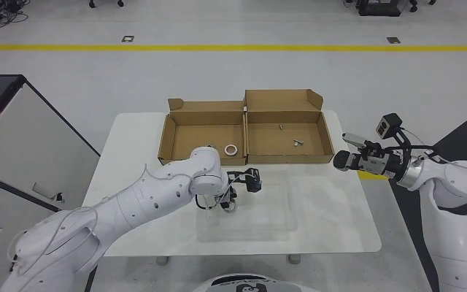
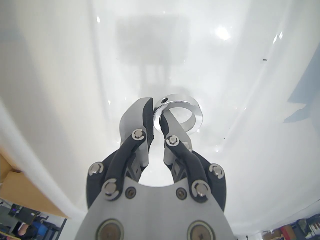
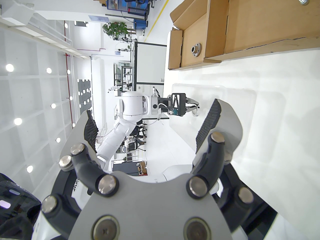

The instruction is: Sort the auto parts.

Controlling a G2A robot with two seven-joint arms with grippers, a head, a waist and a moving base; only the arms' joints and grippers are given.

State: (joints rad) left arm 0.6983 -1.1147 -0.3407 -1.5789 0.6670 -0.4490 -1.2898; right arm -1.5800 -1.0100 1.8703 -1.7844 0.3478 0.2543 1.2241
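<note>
In the top view, two open brown cardboard boxes sat side by side at the far edge of the white bench. The left box held a pale flat ring and a small round metal part too small to make out. The right box held a short grey metal piece and a longer grey metal piece. The left gripper hung over a clear plastic tray, the ring it held showing at its fingertips. The right gripper sat off the bench's right edge, near the right box.

In the left wrist view, the left gripper had its jaws clamped on the wall of a shiny silver metal ring, one jaw inside and one outside. A small round hole pierced that wall beside the grip. We could not tell whether the ring touched the tray's glossy floor.

In the right wrist view, the right gripper had its jaws wide apart with nothing between the black ribbed pads. The small round metal part showed a flange and a bore. One of the two grey pieces was cut off at the edge.
</note>
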